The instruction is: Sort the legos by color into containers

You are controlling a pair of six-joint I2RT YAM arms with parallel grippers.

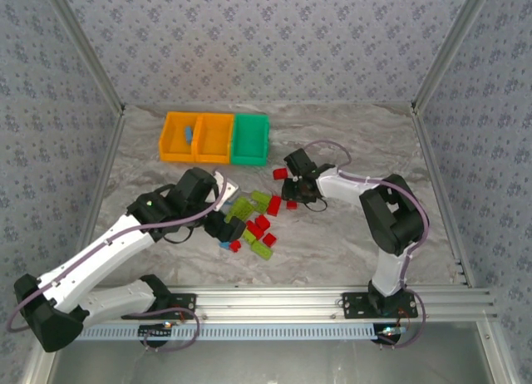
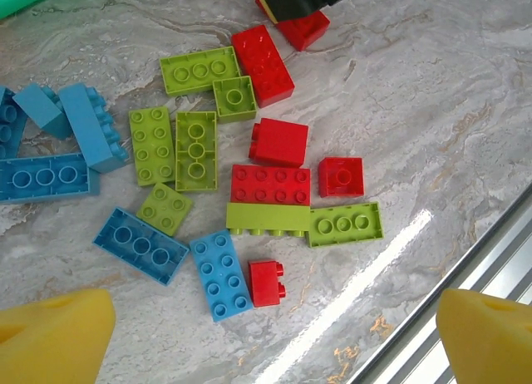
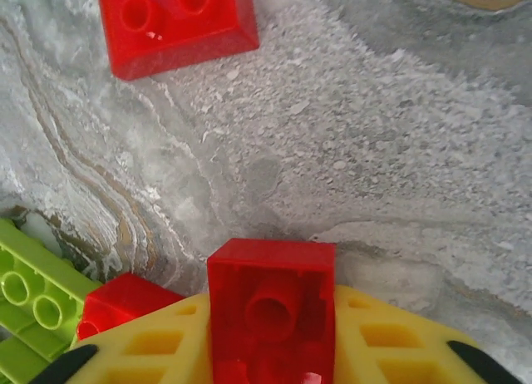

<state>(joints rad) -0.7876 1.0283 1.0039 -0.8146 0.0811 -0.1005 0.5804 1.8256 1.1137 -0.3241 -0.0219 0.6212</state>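
Yellow left fingers (image 2: 58,334) stand wide apart above the scattered legos (image 2: 270,184) on the marble table (image 2: 432,110). The right wrist view shows the right fingers (image 3: 150,342) clamped on a red brick (image 3: 271,309), a grip unclear from above. Farther back, the top view shows the containers (image 1: 179,155), with one blue brick (image 1: 189,134) in the left orange one.

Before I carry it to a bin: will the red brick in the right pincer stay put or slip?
Likely rigid and light: the red brick looks like hard plastic, hollow underneath. Its glossy faces may slide on the right pincer, so it could twist. Flat sides should seat squarely, not roll.
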